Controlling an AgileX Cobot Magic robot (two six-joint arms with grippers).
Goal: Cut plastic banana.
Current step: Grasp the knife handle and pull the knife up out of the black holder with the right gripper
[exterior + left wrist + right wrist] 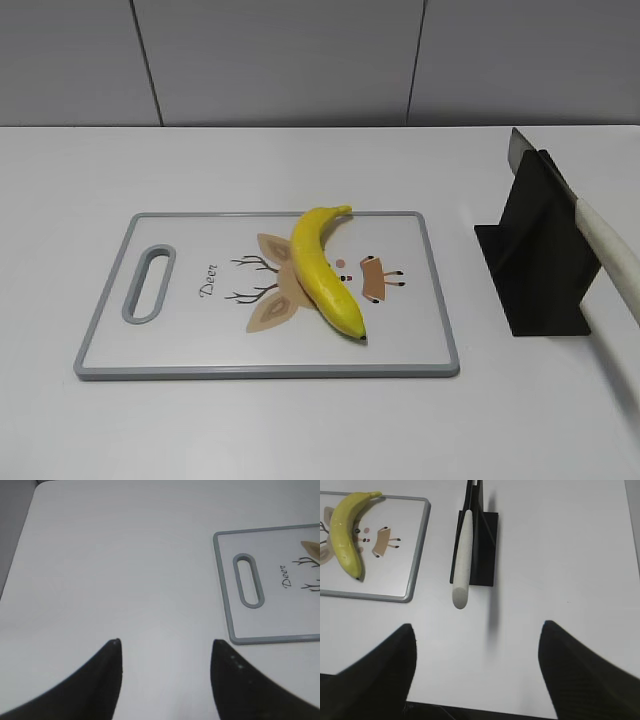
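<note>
**Q:** Both grippers first: how far open, and holding what?

**R:** Left gripper (165, 652) has its two black fingers spread wide at the bottom of the left wrist view, with only bare white tabletop (125, 570) between them. It holds nothing and touches nothing. Right gripper (477, 640) is spread just as wide at the bottom of the right wrist view, empty too, over bare table.

**Q:** And the arms' pose?

**R:** Neither arm shows in the exterior view. The left wrist camera looks down at a slant, with the grey-rimmed white plastic cutting board (227, 595) at the right edge of its frame, its handle slot nearest the gripper but well apart from it. The right wrist camera looks down on the knife's long off-white handle (462, 555), which lies above the gap between the fingers, apart from both.

**Q:** Where is the banana?

**R:** The glossy yellow plastic banana (322, 270) lies on the cutting board, across its deer drawing, centre of the exterior view, stem toward the far rim, dark tip toward the near rim. The knife rests in a black angled holder (535, 250) at the right of that frame, beside the board, blade tip toward the far side.
</note>
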